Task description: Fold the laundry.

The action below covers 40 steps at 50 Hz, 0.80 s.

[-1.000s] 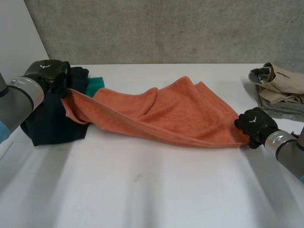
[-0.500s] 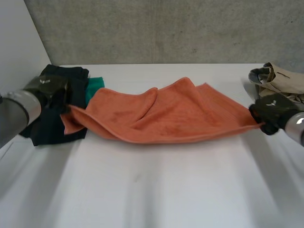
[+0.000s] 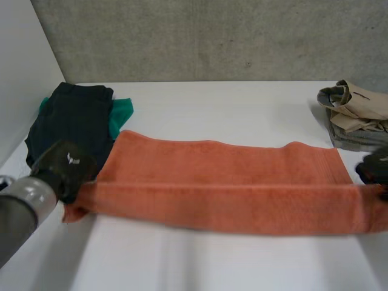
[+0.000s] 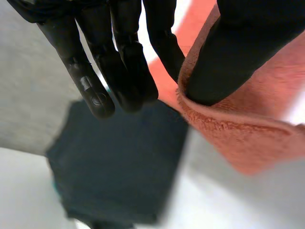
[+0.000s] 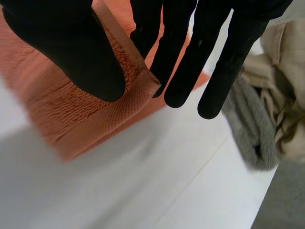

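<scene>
Our left robot hand (image 3: 63, 168) and right robot hand (image 3: 374, 168) each pinch a corner of the orange towel (image 3: 224, 188). We judge this stretches it flat for folding.

One towel (image 3: 224, 182), one dark garment (image 3: 76, 127), one green cloth (image 3: 122, 112), one clothes pile (image 3: 357, 118).

The robot's left hand (image 3: 65, 170): matte black, small white mark (image 3: 73, 161) on its back behind the fingers; silver-grey wrist cuff (image 3: 30, 193) beyond; right hand (image 5: 71, 43) equally black, fingers (image 5: 183, 71) long, round-tipped.
</scene>
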Tool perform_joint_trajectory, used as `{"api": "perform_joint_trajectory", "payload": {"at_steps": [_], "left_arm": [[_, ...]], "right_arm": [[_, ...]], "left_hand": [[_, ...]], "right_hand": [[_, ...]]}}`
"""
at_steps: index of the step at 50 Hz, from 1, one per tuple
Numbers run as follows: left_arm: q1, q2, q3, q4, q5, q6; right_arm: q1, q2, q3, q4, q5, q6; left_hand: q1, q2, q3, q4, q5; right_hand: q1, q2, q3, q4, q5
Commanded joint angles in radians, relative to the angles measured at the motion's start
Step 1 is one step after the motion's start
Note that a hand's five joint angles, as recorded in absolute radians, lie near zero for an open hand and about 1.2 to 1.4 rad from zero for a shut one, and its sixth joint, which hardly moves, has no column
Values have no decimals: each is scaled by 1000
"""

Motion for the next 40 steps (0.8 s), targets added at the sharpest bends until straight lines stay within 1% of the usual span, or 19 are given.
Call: {"api": "perform_joint_trajectory", "payload": {"at_steps": [1, 2, 6, 12, 13, 15, 16, 18, 19, 20, 21, 23, 24, 26, 27, 29, 31, 34, 40], "left_arm": [[-61, -217, 157, 311, -1, -14], [-66, -241, 179, 332, -1, -14], [-85, -384, 310, 405, -3, -11], [-105, -592, 571, 413, 3, -14], [-105, -611, 609, 421, 3, -13], [-102, -645, 705, 425, 3, -13], [-102, -666, 816, 441, 3, -19], [-95, -674, 922, 473, 0, -28], [-94, -676, 971, 496, -1, -37], [-91, -676, 1055, 557, -7, -74], [-91, -674, 1090, 591, -12, -103], [-86, -670, 1133, 649, -15, -180], [-77, -656, 1144, 698, -18, -260], [-60, -627, 1142, 724, -21, -336], [-48, -592, 1132, 726, -20, -394], [-33, -561, 1110, 715, -18, -433], [-11, -542, 1052, 706, -17, -454], [0, -536, 994, 706, -15, -455], [0, -536, 802, 697, 0, -451]], "right_arm": [[132, 172, -79, -227, 159, 113], [140, 198, -91, -276, 202, 113], [166, 263, -120, -414, 261, 115], [223, 292, -142, -572, 261, 130], [253, 294, -177, -638, 261, 133], [276, 295, -224, -701, 267, 135], [288, 295, -256, -738, 270, 136], [313, 289, -358, -845, 276, 159], [319, 285, -393, -882, 279, 175], [324, 282, -425, -919, 282, 192], [327, 272, -480, -987, 294, 234], [328, 259, -519, -1049, 308, 279], [330, 251, -534, -1069, 316, 297], [338, 237, -559, -1097, 331, 343], [339, 237, -562, -1095, 331, 351], [342, 240, -563, -1085, 333, 371], [345, 245, -557, -1073, 333, 376], [364, 258, -539, -1037, 330, 376], [384, 304, -485, -973, 315, 376]], "left_hand": [[229, 197, 201, 195, 241], [229, 197, 201, 195, 241], [229, 197, 201, 195, 241], [229, 197, 201, 195, 241], [229, 197, 201, 195, 241], [229, 197, 201, 195, 241], [229, 197, 201, 195, 241], [229, 197, 201, 195, 241], [229, 197, 201, 195, 241], [229, 197, 201, 195, 241], [229, 197, 201, 195, 241], [229, 197, 201, 195, 241], [229, 197, 201, 195, 241], [229, 197, 201, 195, 241], [229, 197, 201, 195, 241], [229, 197, 201, 195, 241], [229, 197, 201, 195, 241], [229, 197, 201, 195, 241], [229, 197, 201, 195, 241]], "right_hand": [[257, 216, 207, 198, 235], [257, 216, 207, 198, 235], [257, 216, 207, 198, 235], [257, 216, 207, 198, 235], [257, 216, 207, 198, 235], [257, 216, 207, 198, 235], [257, 216, 207, 198, 235], [257, 216, 207, 198, 235], [257, 216, 207, 198, 235], [257, 216, 207, 198, 235], [257, 216, 207, 198, 235], [257, 216, 207, 198, 235], [257, 216, 207, 198, 235], [257, 216, 207, 198, 235], [257, 216, 207, 198, 235], [257, 216, 207, 198, 235], [257, 216, 207, 198, 235], [257, 216, 207, 198, 235], [257, 216, 207, 198, 235]]}}
